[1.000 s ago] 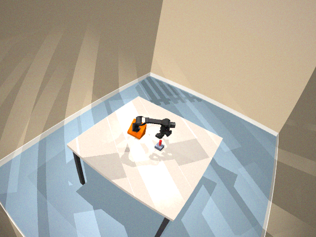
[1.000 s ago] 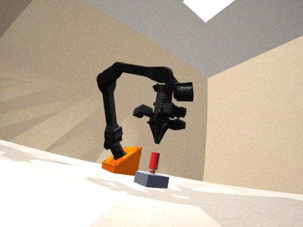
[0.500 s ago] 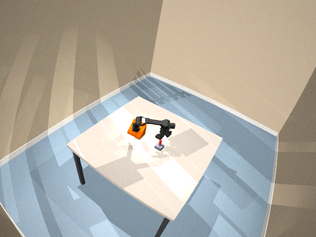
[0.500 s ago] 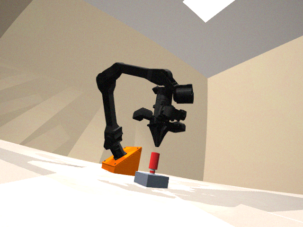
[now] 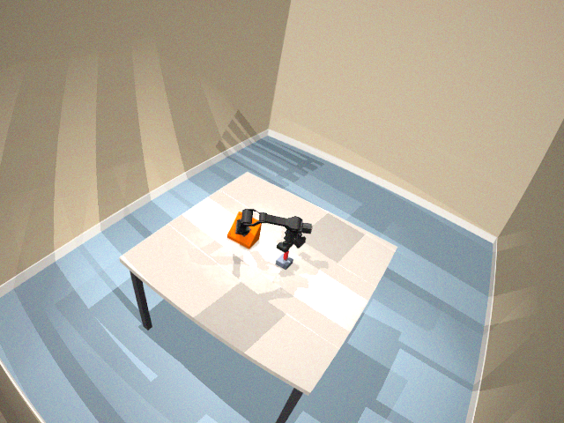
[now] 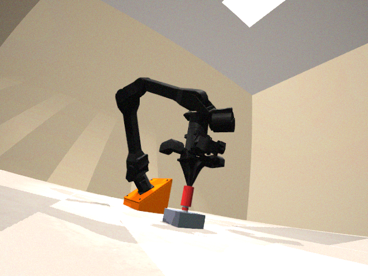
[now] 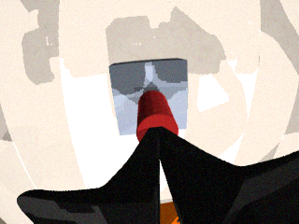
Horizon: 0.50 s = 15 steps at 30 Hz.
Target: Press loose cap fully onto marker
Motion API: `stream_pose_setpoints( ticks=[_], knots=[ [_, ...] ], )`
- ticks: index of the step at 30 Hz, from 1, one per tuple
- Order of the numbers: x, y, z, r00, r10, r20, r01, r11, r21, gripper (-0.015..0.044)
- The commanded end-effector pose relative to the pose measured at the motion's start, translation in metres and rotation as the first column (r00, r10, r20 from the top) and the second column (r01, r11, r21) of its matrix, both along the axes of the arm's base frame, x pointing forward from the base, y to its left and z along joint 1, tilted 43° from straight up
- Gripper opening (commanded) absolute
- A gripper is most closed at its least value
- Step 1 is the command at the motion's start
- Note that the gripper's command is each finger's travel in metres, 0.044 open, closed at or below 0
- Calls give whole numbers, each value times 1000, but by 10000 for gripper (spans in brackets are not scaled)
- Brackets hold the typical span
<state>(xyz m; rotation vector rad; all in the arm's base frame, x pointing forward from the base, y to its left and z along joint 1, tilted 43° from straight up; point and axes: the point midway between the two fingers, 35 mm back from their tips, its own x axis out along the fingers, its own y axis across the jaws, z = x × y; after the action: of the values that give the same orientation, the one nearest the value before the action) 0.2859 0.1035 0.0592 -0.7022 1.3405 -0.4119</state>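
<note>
Red cap (image 6: 187,195) sits on the marker in the grey block (image 6: 183,218) on the bench (image 6: 89,237). Fingers (image 6: 189,181) pinched together, empty, tips touching cap top. Marker body mostly hidden beneath cap.

Cap (image 6: 187,195) smooth matt red; holder block (image 6: 183,219) matt grey; gripper (image 6: 189,183) matt black.
</note>
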Motion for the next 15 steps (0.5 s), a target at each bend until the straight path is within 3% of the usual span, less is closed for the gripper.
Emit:
stream_pose_setpoints(
  ticks=[1, 9, 15],
  knots=[
    [1, -6, -5, 1000, -1, -2, 1, 1000, -4, 0],
    [1, 0, 0, 1000, 1, 3, -1, 1000, 2, 0],
    [-11, 46, 49, 1000, 2, -1, -2, 1000, 4, 0]
  ],
)
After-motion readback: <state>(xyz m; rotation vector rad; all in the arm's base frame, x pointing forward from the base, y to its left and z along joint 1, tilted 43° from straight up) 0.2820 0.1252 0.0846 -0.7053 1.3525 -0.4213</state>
